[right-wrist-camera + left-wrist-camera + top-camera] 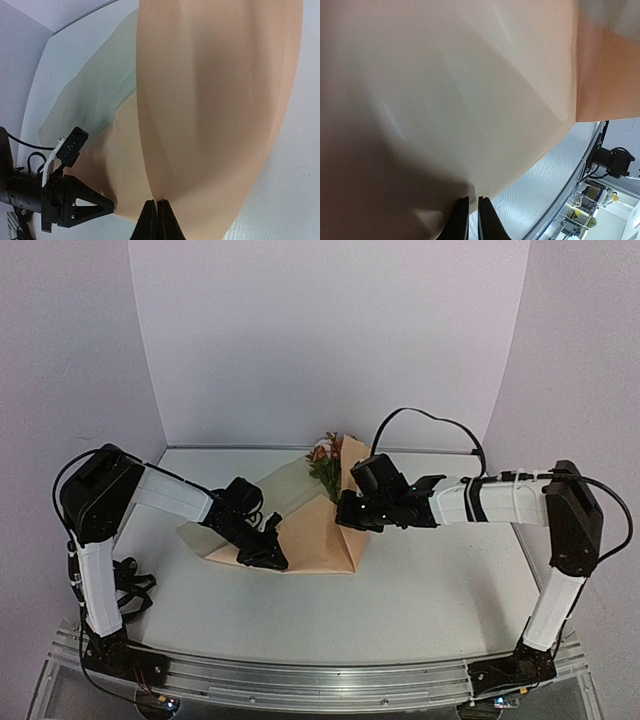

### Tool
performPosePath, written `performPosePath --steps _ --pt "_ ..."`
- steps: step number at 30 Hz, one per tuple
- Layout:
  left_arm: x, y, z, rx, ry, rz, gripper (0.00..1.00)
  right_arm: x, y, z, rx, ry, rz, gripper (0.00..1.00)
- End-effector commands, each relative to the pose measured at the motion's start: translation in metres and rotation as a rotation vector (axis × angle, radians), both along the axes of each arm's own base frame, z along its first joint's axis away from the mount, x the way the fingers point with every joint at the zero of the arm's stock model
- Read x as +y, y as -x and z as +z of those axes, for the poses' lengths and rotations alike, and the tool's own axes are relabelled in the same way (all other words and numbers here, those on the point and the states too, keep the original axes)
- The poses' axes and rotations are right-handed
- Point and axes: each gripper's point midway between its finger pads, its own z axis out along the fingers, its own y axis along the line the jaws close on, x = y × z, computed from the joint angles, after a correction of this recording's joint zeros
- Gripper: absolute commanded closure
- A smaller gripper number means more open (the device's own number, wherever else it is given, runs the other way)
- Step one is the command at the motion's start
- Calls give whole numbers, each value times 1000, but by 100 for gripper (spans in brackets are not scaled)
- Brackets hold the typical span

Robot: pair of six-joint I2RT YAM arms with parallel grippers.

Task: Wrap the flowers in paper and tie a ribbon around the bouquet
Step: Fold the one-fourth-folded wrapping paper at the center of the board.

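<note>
Top view: we find the paper lying on the table, partly folded into a loose wedge and not yet a closed cone. The flowers are tucked in its fold, with blooms and leaves showing at the paper's far end. The left gripper sits at the paper's near-left edge and the right gripper on its right flap. The black ribbon lies looped at the table's far left, so we judge wrapping under way and tying not begun. Left wrist view: the jaws stand nearly together, pinching the paper's lower edge. The sheet fills the frame, smooth and peach-tan with one long crease. Right wrist view: the jaws are fully closed, tips at the edge of a bowed flap. We cannot tell whether a ply is caught between them.
</note>
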Motion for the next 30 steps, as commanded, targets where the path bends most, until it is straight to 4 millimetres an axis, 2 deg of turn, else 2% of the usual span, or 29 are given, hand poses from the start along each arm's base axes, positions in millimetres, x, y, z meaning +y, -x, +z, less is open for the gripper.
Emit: performPosePath --steps 1,8,13,21,23,26,30 --pt "-4 -10 4 -40 14 4 90 36 -9 -4 22 -60 70 100" --pt "-5 -13 10 -54 17 8 90 66 -18 -39 90 -84 106 100" --pt "-6 -16 17 -75 18 7 89 73 -21 -57 118 -82 117 100" --pt "-7 -25 37 -112 27 30 86 75 -31 -72 154 -114 112 100" --pt "-7 -32 46 -129 35 52 84 74 -32 -73 162 -123 111 100" --pt "-6 -48 67 -173 58 98 79 73 -34 -74 167 -133 112 87" --pt "-4 -76 87 -204 98 168 78 76 -35 -73 169 -162 122 80"
